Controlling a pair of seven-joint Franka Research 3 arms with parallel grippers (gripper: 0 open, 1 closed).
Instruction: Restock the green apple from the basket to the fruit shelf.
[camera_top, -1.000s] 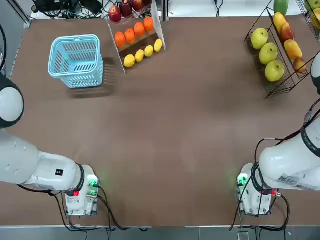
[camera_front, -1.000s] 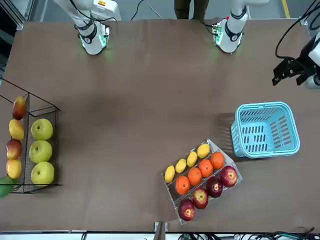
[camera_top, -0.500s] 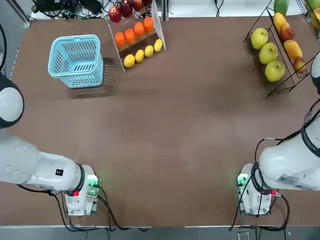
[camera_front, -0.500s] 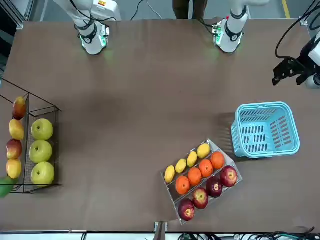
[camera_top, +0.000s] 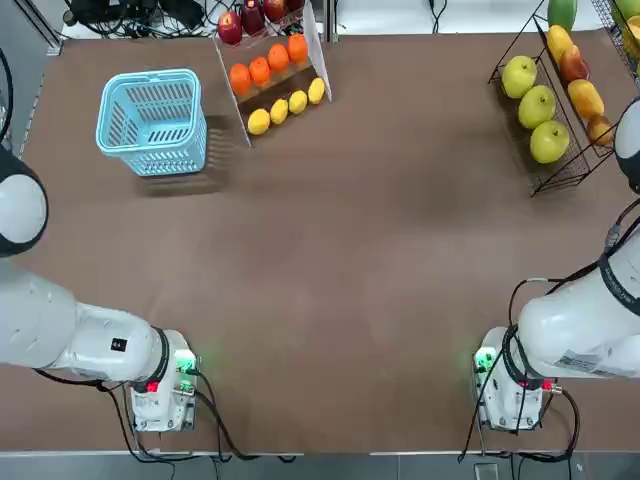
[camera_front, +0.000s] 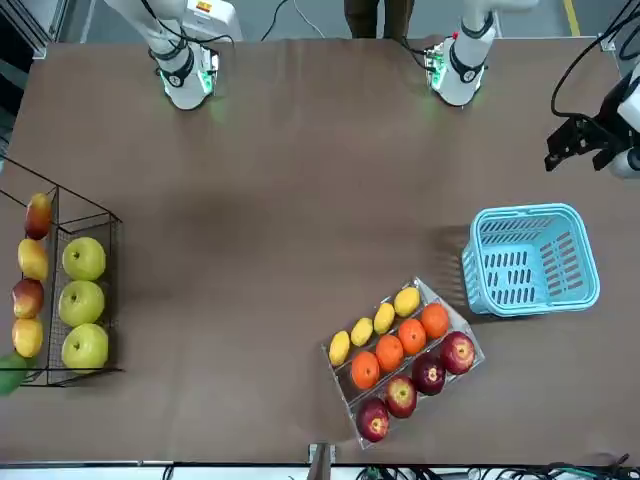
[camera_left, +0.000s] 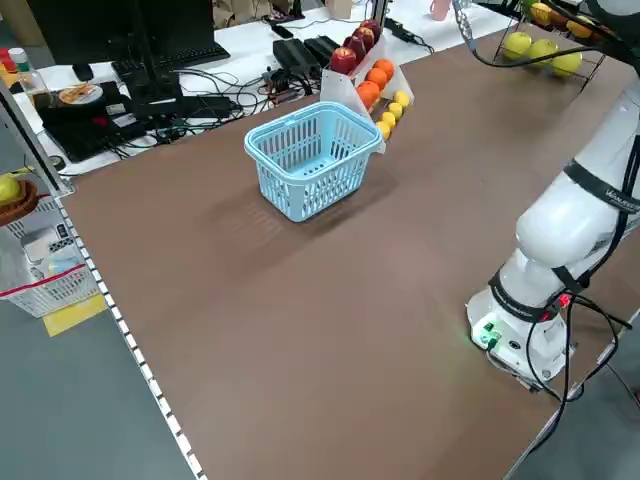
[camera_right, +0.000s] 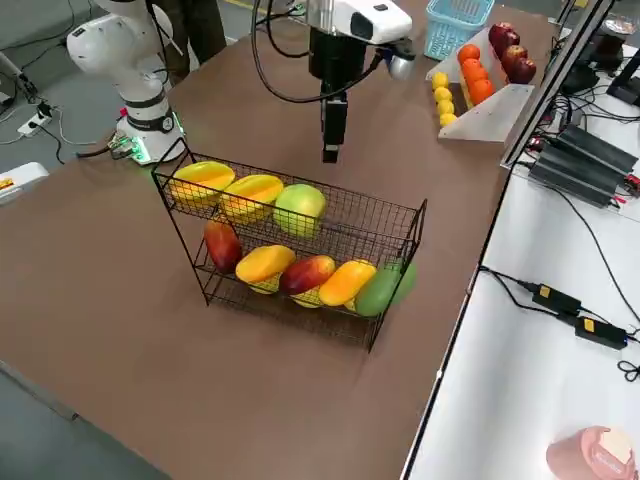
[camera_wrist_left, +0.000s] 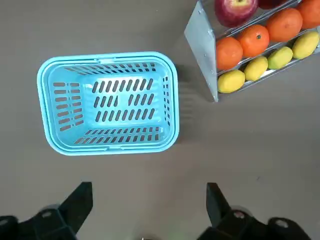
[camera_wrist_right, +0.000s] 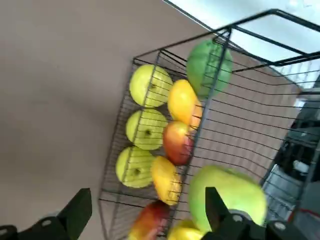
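The light blue basket (camera_top: 150, 78) (camera_wrist_left: 107, 56) stands at the table's far left, and nothing lies inside it. The green apple (camera_right: 299, 208) (camera_wrist_right: 227, 192) rests on the top tier of the black wire fruit shelf (camera_right: 415, 215) (camera_top: 545, 180), at the far right, next to two yellow fruits. My right gripper (camera_right: 329, 150) (camera_wrist_right: 146, 192) hangs open beside the shelf on its table side, holding nothing. My left gripper (camera_front: 575, 160) (camera_wrist_left: 150, 186) hovers open on the near side of the basket, high above the table.
Three bigger yellow-green fruits (camera_top: 537, 105) fill the shelf's lowest row, with red, yellow and green fruit behind them. A clear tiered stand (camera_top: 315, 40) of apples, oranges and lemons stands right of the basket. The arm bases (camera_top: 160, 395) (camera_top: 510, 385) sit at the near edge.
At the right edge of the top view the right arm has shifted slightly. Basket, shelf, fruit and left gripper stay where they were.
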